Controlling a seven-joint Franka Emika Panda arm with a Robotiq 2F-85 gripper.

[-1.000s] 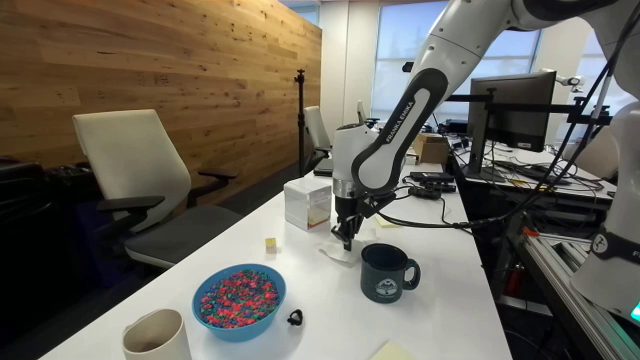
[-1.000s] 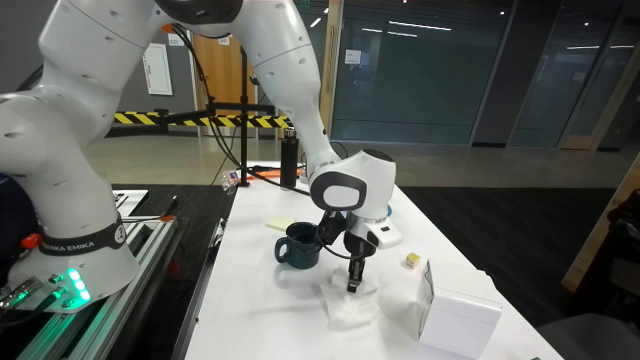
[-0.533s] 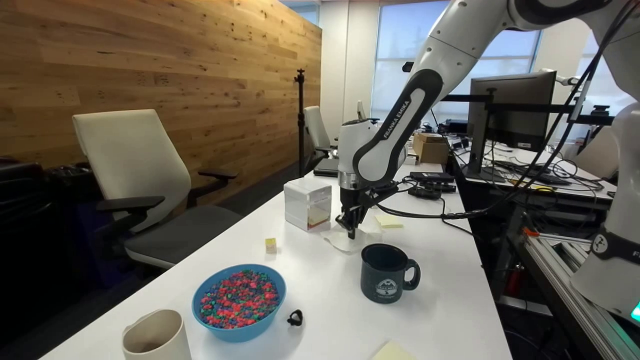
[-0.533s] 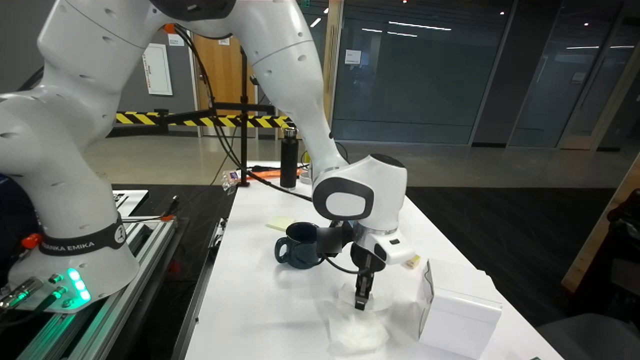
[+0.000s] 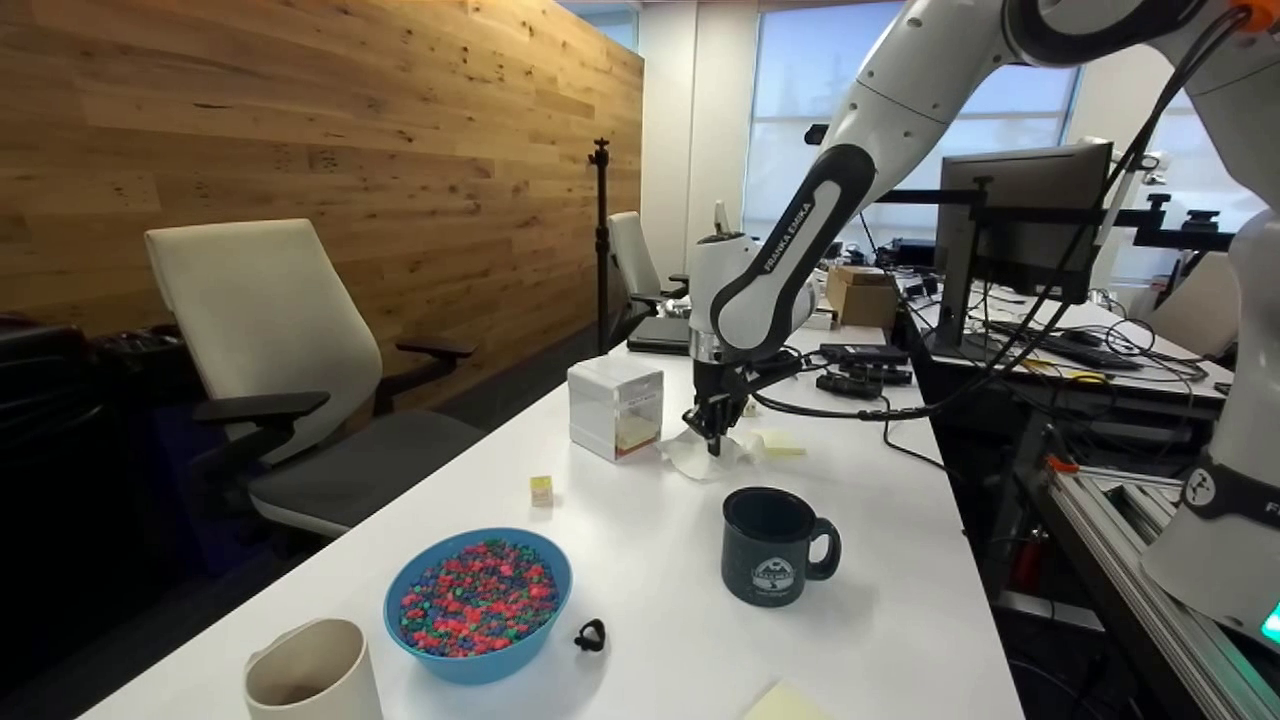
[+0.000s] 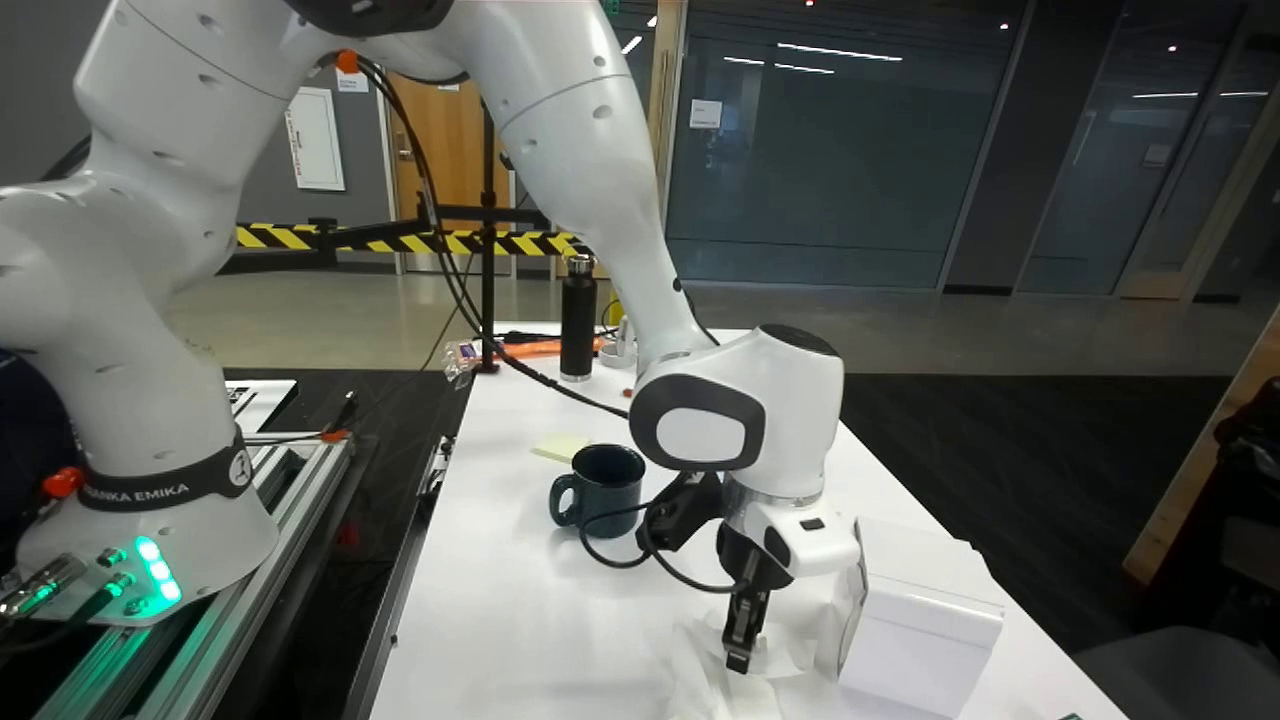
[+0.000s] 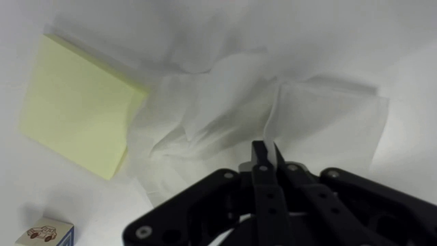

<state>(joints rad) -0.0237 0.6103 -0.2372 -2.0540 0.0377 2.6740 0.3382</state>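
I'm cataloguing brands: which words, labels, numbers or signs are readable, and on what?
"FRANKA EMIKA": robot's forearm.
"...ANKA EMIKA", partly turned away: dark base collar.
Too small or blurred to read: print on the mug, white box, monitor, posted signs and white wall panel.
No text shows on the tissue.

In an exterior view, mug (image 5: 765, 555) stands on table (image 5: 660, 580); bowl (image 5: 480, 672) left of mug, tissue (image 5: 688, 458) behind it, box (image 5: 608, 408) behind-left.

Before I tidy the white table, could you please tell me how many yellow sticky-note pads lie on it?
2: one pad beside the white tissue, another pad beyond the dark mug in an exterior view; more may be hidden.
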